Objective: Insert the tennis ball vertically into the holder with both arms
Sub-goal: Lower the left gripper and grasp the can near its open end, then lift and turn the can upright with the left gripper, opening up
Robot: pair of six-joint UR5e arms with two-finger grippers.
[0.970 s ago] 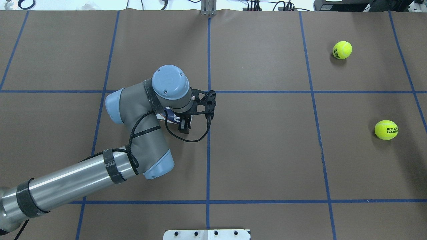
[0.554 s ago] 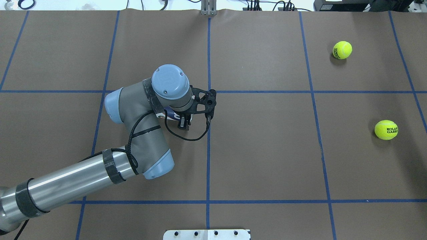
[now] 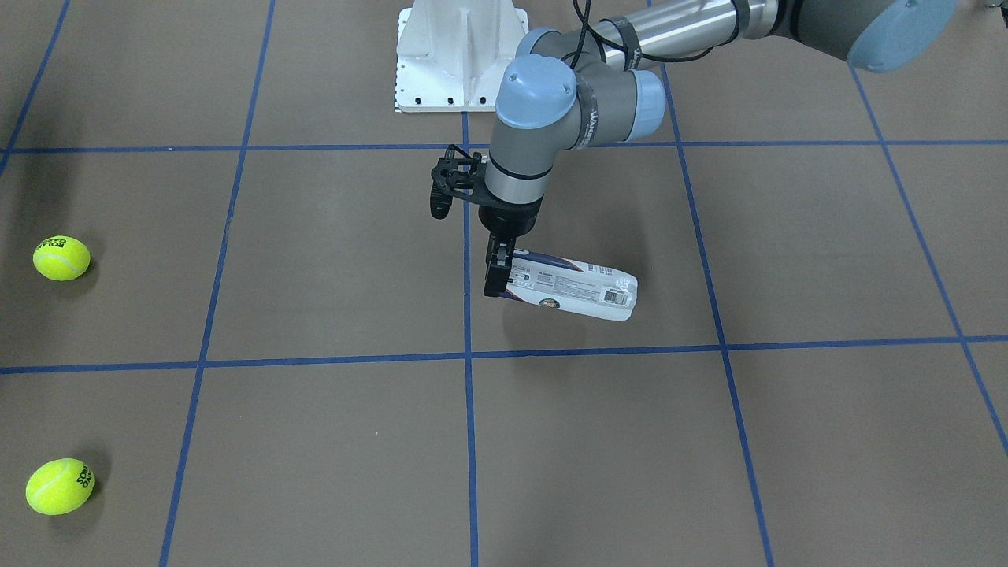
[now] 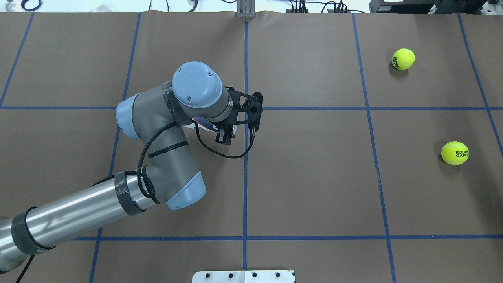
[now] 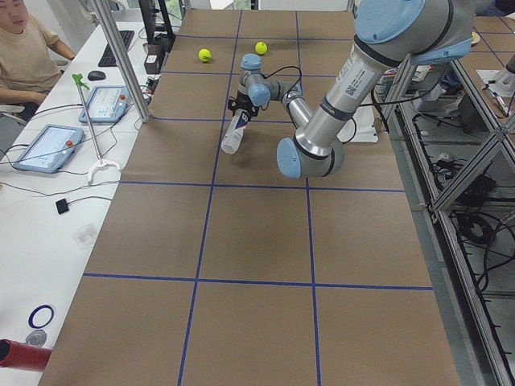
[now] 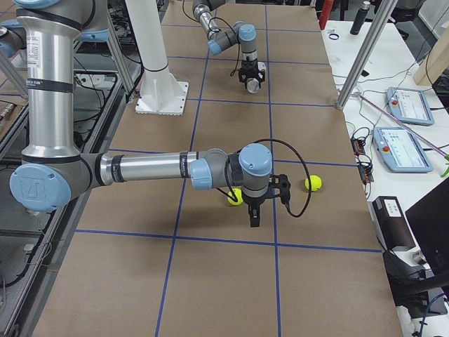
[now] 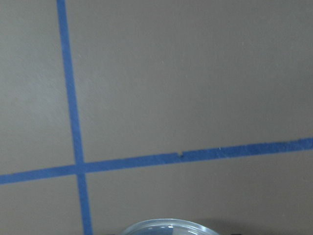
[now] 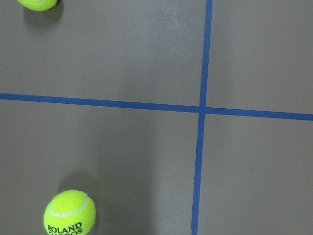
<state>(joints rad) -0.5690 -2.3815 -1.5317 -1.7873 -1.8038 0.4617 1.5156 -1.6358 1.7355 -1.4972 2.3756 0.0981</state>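
The task is in its early part, as I judge it. No ball is in the holder (image 3: 575,287) and no ball is held; both lie on the table (image 4: 314,188). What is done: the left gripper (image 3: 494,283) has its fingers closed on one end of the holder, and this end is lifted from the table. The tube is tilted, not upright, and I cannot tell whether its other end touches the surface. What is left: to stand the holder vertical with the open end up, to pick one ball with the right arm, and to drop it in.

Seen from the robot's side, the Roland Garros ball (image 4: 455,153) lies nearest, at the right. The holder is a bit farther, just left of the middle tape line (image 4: 245,188), and it stretches to the left from the gripper, under the wrist. The second tennis ball (image 4: 403,59) lies farthest, also at the right. Both balls are well apart from the holder. The right gripper (image 6: 253,217) hangs over the table near the two balls; whether it is open or closed I cannot tell.
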